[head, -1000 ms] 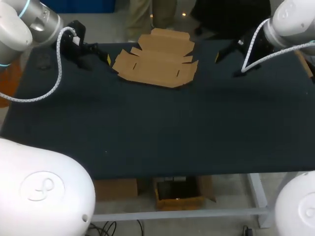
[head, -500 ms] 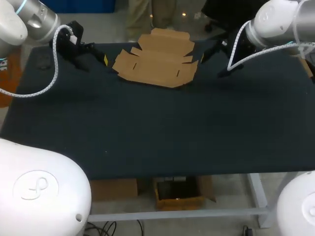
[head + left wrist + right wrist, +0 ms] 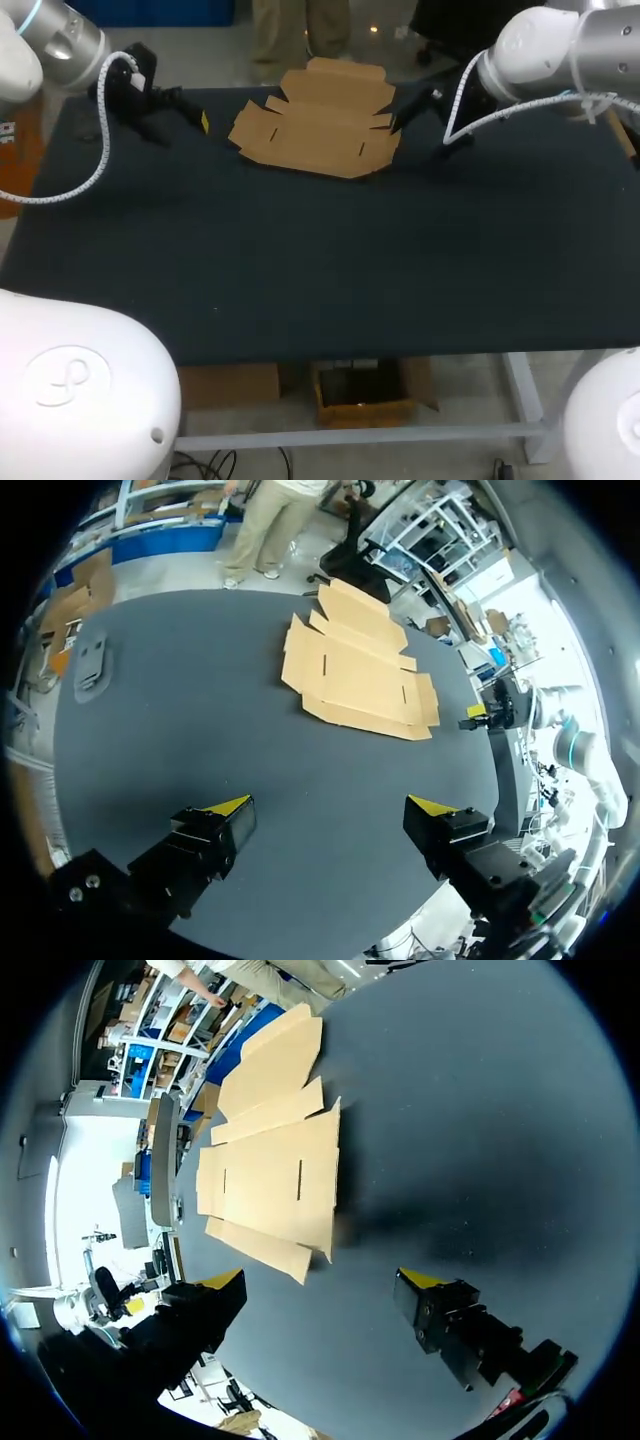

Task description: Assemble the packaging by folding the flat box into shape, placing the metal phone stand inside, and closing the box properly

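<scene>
The flat brown cardboard box (image 3: 318, 122) lies unfolded at the far middle of the dark table (image 3: 320, 260). My left gripper (image 3: 198, 115) hovers open just left of the box, which lies well ahead of its fingers in the left wrist view (image 3: 355, 670). My right gripper (image 3: 398, 115) is open at the box's right edge. In the right wrist view the box (image 3: 272, 1175) lies just ahead of the open right gripper (image 3: 320, 1280). A dark grey flat piece, apparently the phone stand (image 3: 94, 664), rests on the table far off to the left gripper's side.
The table's far edge (image 3: 250, 90) runs right behind the box, and one flap hangs past it. My right gripper (image 3: 480, 715) shows beyond the box in the left wrist view. The wide dark surface nearer the camera bears nothing.
My right arm has swung left, bringing its gripper from the table's right part to the box's right edge. My left gripper has drifted slightly left, away from the box.
</scene>
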You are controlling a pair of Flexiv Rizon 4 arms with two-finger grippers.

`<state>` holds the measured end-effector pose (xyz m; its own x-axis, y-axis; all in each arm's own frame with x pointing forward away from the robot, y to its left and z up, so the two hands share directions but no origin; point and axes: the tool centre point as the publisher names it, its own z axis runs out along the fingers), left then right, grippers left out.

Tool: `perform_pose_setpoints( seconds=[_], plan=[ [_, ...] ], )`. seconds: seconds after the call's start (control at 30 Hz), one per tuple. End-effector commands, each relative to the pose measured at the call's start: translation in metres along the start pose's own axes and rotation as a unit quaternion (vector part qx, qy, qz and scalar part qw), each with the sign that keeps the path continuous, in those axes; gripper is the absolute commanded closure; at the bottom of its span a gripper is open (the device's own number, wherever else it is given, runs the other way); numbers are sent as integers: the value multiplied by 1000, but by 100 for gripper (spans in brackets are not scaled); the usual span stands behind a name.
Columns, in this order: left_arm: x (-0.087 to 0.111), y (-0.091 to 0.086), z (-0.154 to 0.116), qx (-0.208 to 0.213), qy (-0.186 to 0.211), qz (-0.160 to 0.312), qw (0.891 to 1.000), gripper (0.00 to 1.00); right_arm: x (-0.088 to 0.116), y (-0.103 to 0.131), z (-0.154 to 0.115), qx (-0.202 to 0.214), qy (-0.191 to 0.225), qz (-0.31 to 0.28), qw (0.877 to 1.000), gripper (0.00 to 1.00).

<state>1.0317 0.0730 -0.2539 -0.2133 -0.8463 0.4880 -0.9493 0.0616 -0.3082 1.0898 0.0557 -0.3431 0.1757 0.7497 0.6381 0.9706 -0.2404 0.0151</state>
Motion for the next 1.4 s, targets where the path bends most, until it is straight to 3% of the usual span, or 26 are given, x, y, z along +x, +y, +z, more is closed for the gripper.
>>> perform_pose_setpoints(
  seconds=[0.03, 0.33, 0.7, 1.1, 1.4],
  plan=[
    [2, 6, -3, 4, -3, 1, 1000, 0, -1, -3, 11, -7, 11, 4, 1000, 6],
    [-1, 12, -8, 5, 1, 5, 1000, 0, -2, -3, 29, -35, 15, 15, 999, 9],
    [-5, 19, -16, 10, 5, 7, 1000, 0, 3, 8, 51, -55, 26, 23, 998, 38],
    [-10, 27, -22, 12, 3, 8, 1000, 0, 2, 21, 65, -62, 13, 25, 998, 42],
    [-14, 31, -26, 14, 0, 7, 1000, 0, 1, 33, 73, -71, 15, 33, 997, 60]
  ],
)
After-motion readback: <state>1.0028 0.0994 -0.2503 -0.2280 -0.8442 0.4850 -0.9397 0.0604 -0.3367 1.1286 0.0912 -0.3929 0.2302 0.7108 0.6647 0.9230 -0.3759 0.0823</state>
